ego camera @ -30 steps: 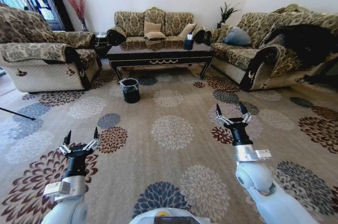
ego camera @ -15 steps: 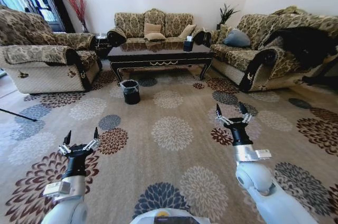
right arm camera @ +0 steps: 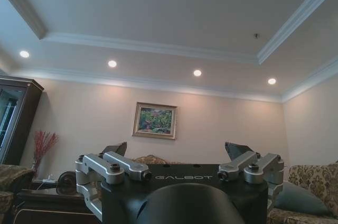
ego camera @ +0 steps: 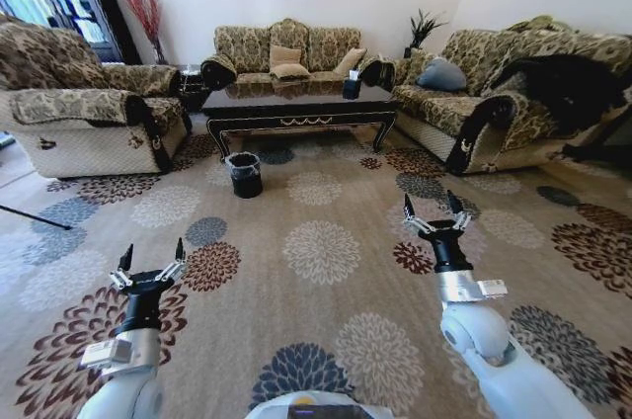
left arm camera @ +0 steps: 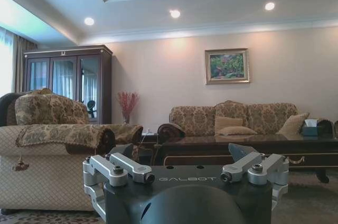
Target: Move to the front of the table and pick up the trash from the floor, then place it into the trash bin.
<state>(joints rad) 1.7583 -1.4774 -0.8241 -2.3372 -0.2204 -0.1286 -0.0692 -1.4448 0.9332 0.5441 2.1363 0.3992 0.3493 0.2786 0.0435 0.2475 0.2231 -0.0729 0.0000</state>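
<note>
The dark wood table [ego camera: 296,103] stands far ahead, in front of the middle sofa. The black trash bin [ego camera: 244,173] with its clear liner sits on the patterned floor [ego camera: 321,241], just before the table's left end. From this distance I cannot make out the trash on the carpet. My left gripper [ego camera: 151,263] is held up low on the left, open and holding nothing. On the right, my right gripper [ego camera: 434,211] is also open and holding nothing. The left wrist view looks past the left gripper [left arm camera: 185,155] to the table [left arm camera: 306,152]. The right gripper [right arm camera: 178,150] points forward and somewhat upward.
Patterned sofas flank the carpet: an armchair [ego camera: 84,118] on the left, a sofa [ego camera: 286,48] behind the table, and a long sofa [ego camera: 494,93] on the right with a black cloth [ego camera: 573,78] over it. A dark tissue box [ego camera: 352,83] stands on the table. Open carpet lies between me and the bin.
The whole head view has shifted slightly, so the camera has moved: the room's things sit a little lower in the picture. Both arms keep the same pose, grippers open.
</note>
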